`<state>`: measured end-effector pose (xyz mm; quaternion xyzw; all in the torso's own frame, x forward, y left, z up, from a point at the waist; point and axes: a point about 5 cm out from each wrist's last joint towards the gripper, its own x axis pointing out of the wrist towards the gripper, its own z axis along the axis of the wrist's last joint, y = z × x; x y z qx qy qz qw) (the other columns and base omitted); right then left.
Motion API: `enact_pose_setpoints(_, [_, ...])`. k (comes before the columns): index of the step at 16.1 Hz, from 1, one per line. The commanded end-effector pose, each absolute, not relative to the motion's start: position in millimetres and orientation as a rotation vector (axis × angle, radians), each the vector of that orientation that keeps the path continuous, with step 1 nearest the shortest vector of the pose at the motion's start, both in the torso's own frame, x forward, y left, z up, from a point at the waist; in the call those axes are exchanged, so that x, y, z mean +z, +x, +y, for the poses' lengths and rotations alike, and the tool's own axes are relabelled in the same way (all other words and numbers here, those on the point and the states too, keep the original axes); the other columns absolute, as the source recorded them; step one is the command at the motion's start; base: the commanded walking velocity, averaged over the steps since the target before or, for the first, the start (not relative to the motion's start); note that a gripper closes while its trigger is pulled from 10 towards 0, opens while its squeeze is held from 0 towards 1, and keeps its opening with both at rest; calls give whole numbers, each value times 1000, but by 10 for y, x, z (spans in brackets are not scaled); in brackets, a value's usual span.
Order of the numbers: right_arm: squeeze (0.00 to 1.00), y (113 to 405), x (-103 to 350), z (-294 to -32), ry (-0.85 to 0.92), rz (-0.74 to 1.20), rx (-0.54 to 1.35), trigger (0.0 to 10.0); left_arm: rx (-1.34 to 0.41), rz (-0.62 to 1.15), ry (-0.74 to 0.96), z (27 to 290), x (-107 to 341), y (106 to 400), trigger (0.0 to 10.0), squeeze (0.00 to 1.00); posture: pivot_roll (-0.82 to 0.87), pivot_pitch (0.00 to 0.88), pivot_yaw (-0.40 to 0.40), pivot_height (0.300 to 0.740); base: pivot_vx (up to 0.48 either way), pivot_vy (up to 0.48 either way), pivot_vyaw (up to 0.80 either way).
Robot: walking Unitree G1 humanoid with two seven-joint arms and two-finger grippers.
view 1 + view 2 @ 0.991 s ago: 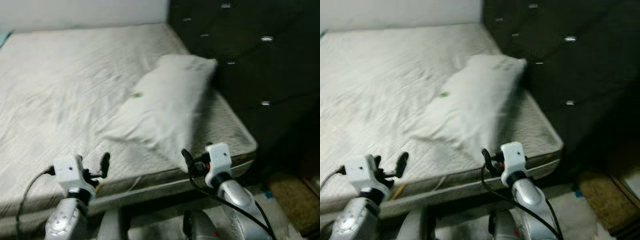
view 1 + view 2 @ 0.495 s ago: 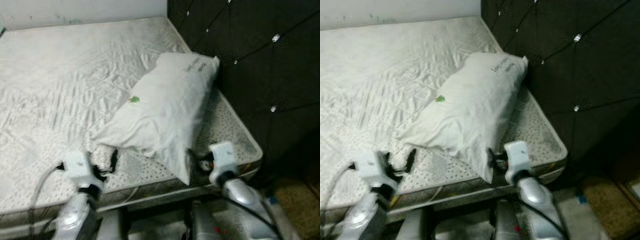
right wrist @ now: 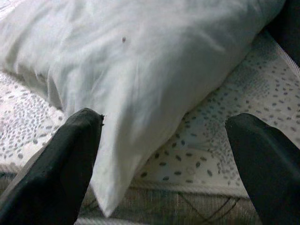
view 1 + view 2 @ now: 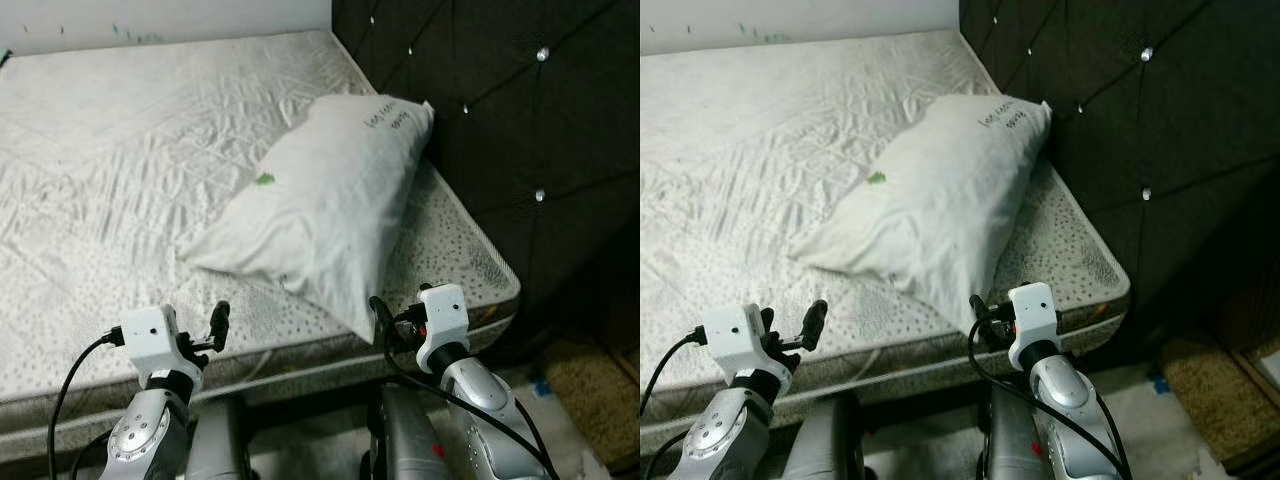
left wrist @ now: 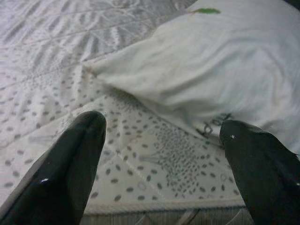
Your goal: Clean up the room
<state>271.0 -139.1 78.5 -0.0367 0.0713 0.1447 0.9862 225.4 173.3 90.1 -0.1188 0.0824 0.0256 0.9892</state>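
1. Here we are at the side of the bed: the whole view sits a touch higher and crisper than half a second ago, so the camera has shifted, while the plump white pillow with a small green mark [image 4: 325, 210] lies just as it did on the bare white quilted mattress [image 4: 110, 170].
2. The pillow runs diagonally, its far end with dark lettering up against the black tufted headboard with shiny buttons [image 4: 500, 130], its near corner drooping toward the mattress edge.
3. The left gripper [image 4: 205, 335] has come down a little and now hovers at the near edge of the mattress, short of the pillow and touching nothing.
4. In the left wrist view its black fingers [image 5: 70, 164] stand wide apart, with dotted mattress fabric and the pillow's low edge between and beyond them.
5. The right gripper [image 4: 388, 325] hangs just beside the pillow's near corner, much where it was before.
6. In the right wrist view its fingers [image 3: 65, 164] are spread wide too, the pillow's corner [image 3: 140, 93] lying between them but not gripped.
7. No containers here, folks; just pillow on mattress.
8. Off to the right, a brown mat [image 4: 590, 390] lies on the floor beside the bed.
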Motion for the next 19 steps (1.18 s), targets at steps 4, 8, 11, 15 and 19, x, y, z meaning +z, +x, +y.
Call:
enact_pose_setpoints(4, [0,2701,760,-1157,-36,208,490,10000,71,183,-222,1758,873,2207,10000,0,-48,121,7,561,0,0,0])
enact_pose_setpoints(8, [0,2806,837,-1034,-34,164,488,10000,73,184,-226,1759,876,2175,10000,0,-30,122,4,561,0,0,759])
enact_pose_setpoints(11, [0,2877,866,-1098,-41,152,397,10000,71,190,-224,1756,873,2157,10000,0,-31,128,10,561,0,0,0])
enact_pose_setpoints(15, [0,3102,993,-1184,-68,104,178,10000,73,192,-213,1762,895,2116,10000,0,-2,141,12,561,0,0,0])
enact_pose_setpoints(19, [0,3281,974,-1104,-99,153,135,10000,89,196,-199,1811,923,2053,10000,0,34,164,3,561,0,0,0])
